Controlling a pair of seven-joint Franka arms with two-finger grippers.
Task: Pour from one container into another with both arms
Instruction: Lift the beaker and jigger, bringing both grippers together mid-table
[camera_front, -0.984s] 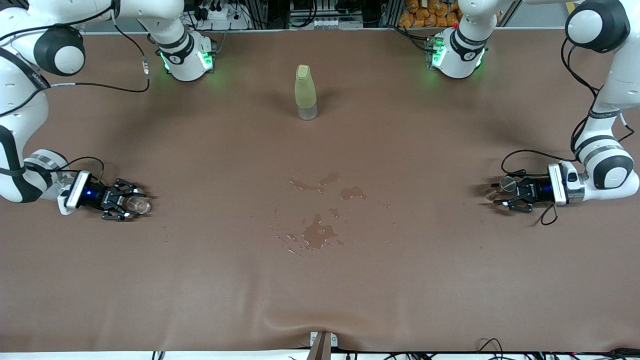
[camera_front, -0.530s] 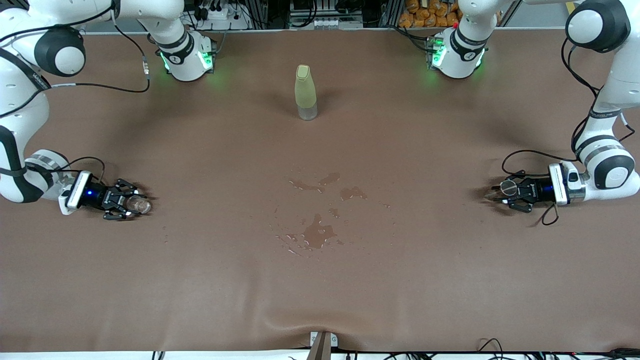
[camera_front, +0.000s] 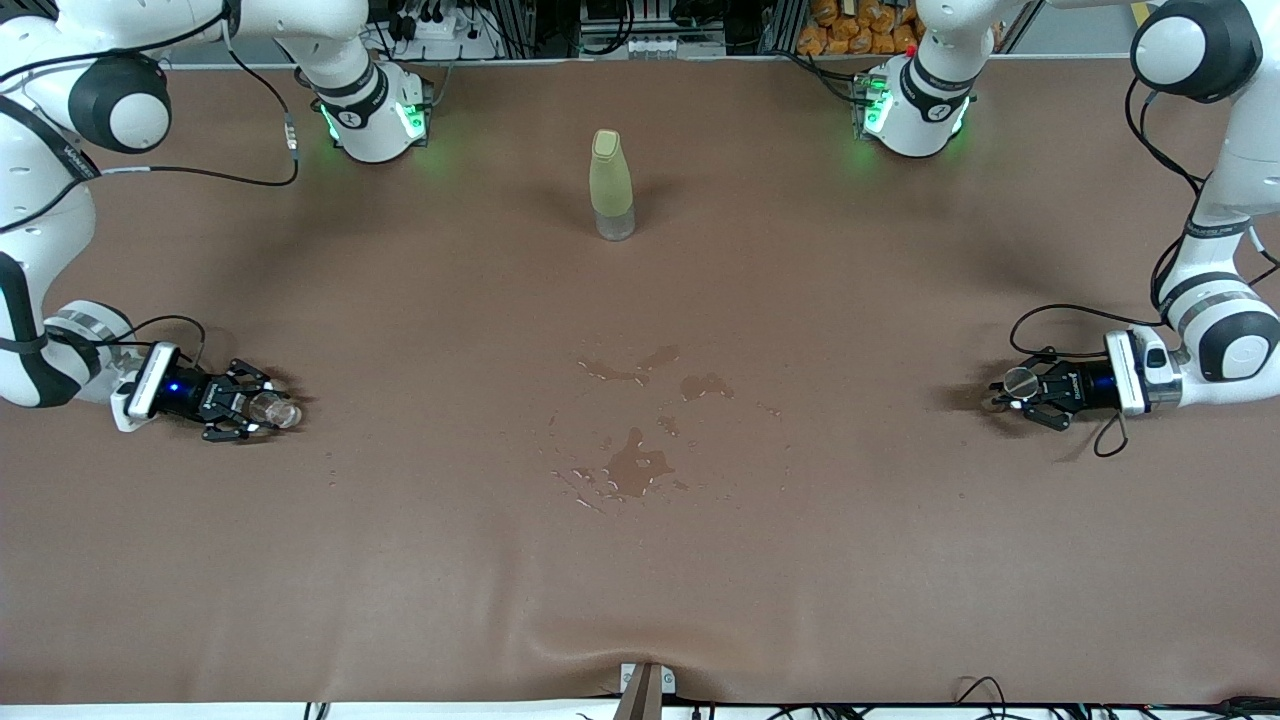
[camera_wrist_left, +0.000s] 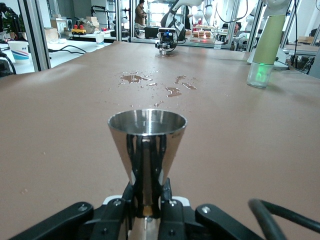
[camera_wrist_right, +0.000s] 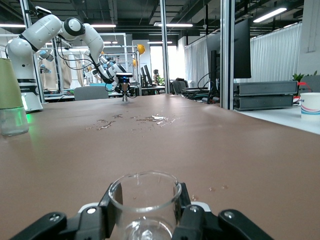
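Front view: each arm grips its vessel at its own end of the brown surface (camera_front: 400, 560).
The right gripper (camera_front: 262, 411) is clenched on the clear glass cup (camera_front: 274, 409), low at the right arm's end; the left gripper (camera_front: 1012, 388) is clamped on the metal jigger (camera_front: 1020, 382) at the left arm's end. Wide bare surface lies between them, broken only by spilled puddles (camera_front: 635, 465) mid-table and the yellow-green bottle (camera_front: 611, 185) standing farther from the camera, between the bases. No readable writing.
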